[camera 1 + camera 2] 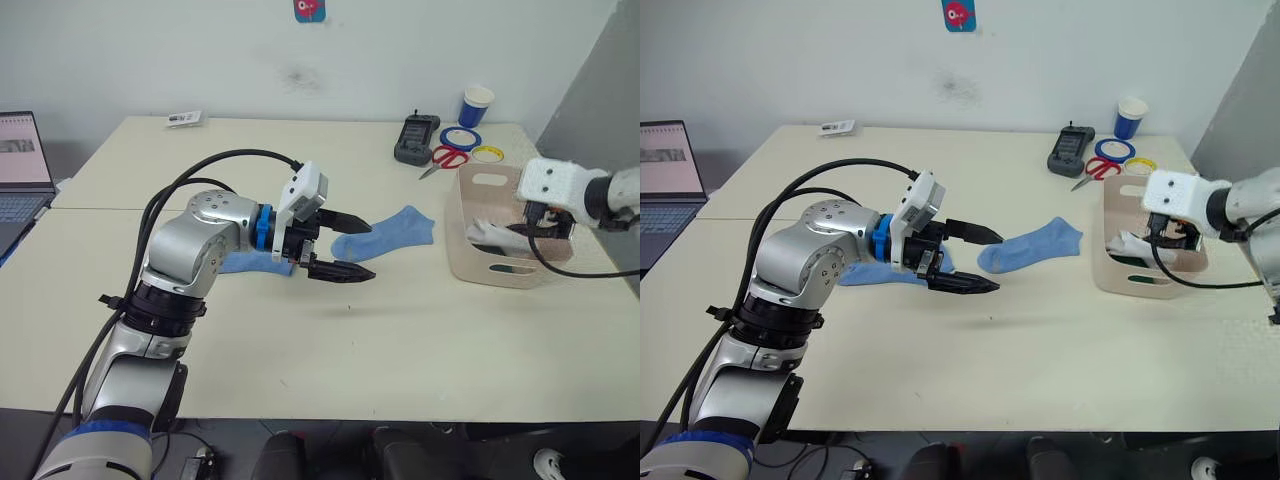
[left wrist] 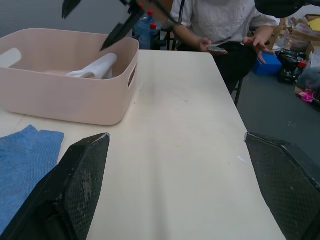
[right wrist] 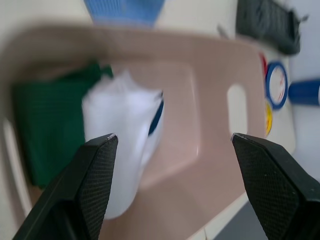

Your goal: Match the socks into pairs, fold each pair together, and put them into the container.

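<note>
Pale pink-beige rectangular plastic bin (image 1: 480,262) sits on cream table (image 1: 420,340) at robot's right; inside, folded white cloth sock bundle (image 3: 122,145) beside folded dark green cloth bundle (image 3: 42,125), touching. Right tool (image 3: 175,185) hangs over bin, fingers wide apart, nothing held. Two light blue soft ankle socks left on table: one (image 1: 385,232) lying flat near middle, other (image 1: 240,262) partly hidden behind left arm. Left tool (image 1: 335,246) just beside middle sock, fingers apart, empty.

Judgement: blue pair is last; green + white look done. To do well: bring right tool out of bin, lay one blue sock square on the other, heel to heel, fold once, grip through both layers before lifting.

Writing: none legible; small card (image 1: 184,118) at far table edge too small to read
</note>
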You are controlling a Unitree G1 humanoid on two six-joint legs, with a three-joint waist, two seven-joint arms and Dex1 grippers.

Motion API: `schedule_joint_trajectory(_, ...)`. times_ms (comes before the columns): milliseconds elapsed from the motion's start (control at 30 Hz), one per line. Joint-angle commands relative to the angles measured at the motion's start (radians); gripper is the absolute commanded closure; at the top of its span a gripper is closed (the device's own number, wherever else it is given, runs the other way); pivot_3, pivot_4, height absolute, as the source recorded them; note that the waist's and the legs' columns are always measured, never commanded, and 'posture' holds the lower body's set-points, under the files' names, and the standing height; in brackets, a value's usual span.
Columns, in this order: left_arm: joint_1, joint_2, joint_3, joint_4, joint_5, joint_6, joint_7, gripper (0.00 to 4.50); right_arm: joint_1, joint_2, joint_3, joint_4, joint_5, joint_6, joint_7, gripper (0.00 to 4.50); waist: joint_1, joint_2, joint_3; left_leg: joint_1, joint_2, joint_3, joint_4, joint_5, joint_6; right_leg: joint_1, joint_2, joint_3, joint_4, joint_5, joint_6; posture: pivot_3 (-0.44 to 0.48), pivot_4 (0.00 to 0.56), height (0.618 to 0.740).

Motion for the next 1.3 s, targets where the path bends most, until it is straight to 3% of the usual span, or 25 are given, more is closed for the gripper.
schedule_joint_trajectory(33, -0.001, 0.008, 0.007, -0.022, -0.002, -0.012, -0.005, 0.00, 0.021, 0.030, 0.000, 0.025, -0.019, -0.020, -0.039, 0.61, -0.002, 0.000, 0.000, 0.000, 0.000, 0.000, 0.000, 0.001, -0.002, 0.000, 0.000, 0.000, 0.000, 0.000, 0.000, 0.000, 0.150, 0.732)
schedule_joint_trajectory(367, 0.025, 0.054, 0.035, -0.004, 0.038, -0.061, 0.025, 0.00, -0.078, 0.009, -0.077, -0.045, -0.004, 0.009, -0.045, 0.61, -0.002, 0.001, 0.000, 0.001, 0.000, -0.001, 0.000, 0.002, -0.003, 0.000, 0.001, -0.001, 0.001, 0.000, 0.000, 0.000, 0.150, 0.732)
schedule_joint_trajectory(567, 0.063, 0.128, 0.099, 0.070, 0.072, -0.138, 0.048, 0.00, -0.078, 0.009, -0.226, -0.227, 0.120, 0.074, -0.047, 0.61, 0.000, 0.001, 0.000, 0.000, 0.000, -0.001, -0.001, 0.002, -0.003, 0.000, 0.001, -0.001, 0.001, 0.000, -0.001, 0.000, 0.150, 0.732)
schedule_joint_trajectory(767, 0.215, 0.251, 0.191, 0.100, 0.070, -0.185, 0.018, 0.00, 0.136, 0.174, -0.391, -0.651, 0.373, 0.257, -0.114, 0.61, 0.000, 0.000, 0.000, 0.000, 0.002, -0.003, -0.002, 0.002, -0.003, 0.000, 0.002, -0.003, 0.001, 0.000, -0.001, 0.000, 0.150, 0.732)
schedule_joint_trajectory(900, 0.319, 0.312, 0.217, 0.164, 0.122, -0.302, 0.016, 0.00, 0.379, 0.295, -0.369, -0.948, 0.497, 0.445, -0.201, 0.61, 0.004, 0.000, 0.000, 0.000, 0.003, -0.004, -0.001, 0.002, -0.003, 0.001, 0.000, -0.003, 0.001, 0.000, -0.001, 0.000, 0.150, 0.732)
schedule_joint_trajectory(967, 0.362, 0.340, 0.215, 0.244, 0.171, -0.352, 0.031, 0.00, 0.523, 0.336, -0.298, -1.063, 0.518, 0.508, -0.246, 0.61, 0.007, 0.000, -0.001, 0.000, 0.001, -0.004, -0.001, 0.001, -0.002, 0.000, -0.002, -0.003, 0.002, 0.000, 0.000, 0.000, 0.150, 0.732)
schedule_joint_trajectory(1067, 0.389, 0.346, 0.209, 0.336, 0.232, -0.461, 0.054, 0.00, 0.640, 0.375, -0.245, -1.149, 0.557, 0.566, -0.296, 0.02, 0.006, -0.002, -0.002, 0.000, 0.001, -0.004, -0.001, 0.001, -0.002, 0.001, -0.003, -0.004, 0.001, 0.000, 0.000, 0.000, 0.150, 0.732)
schedule_joint_trajectory(1300, 0.281, 0.212, 0.155, 0.420, 0.287, -0.551, 0.093, 0.00, 0.626, 0.378, -0.173, -1.163, 0.540, 0.596, -0.390, 0.02, 0.006, -0.005, -0.003, 0.000, 0.001, -0.002, -0.001, 0.001, -0.002, 0.001, -0.002, -0.004, 0.000, 0.000, 0.000, 0.000, 0.150, 0.732)
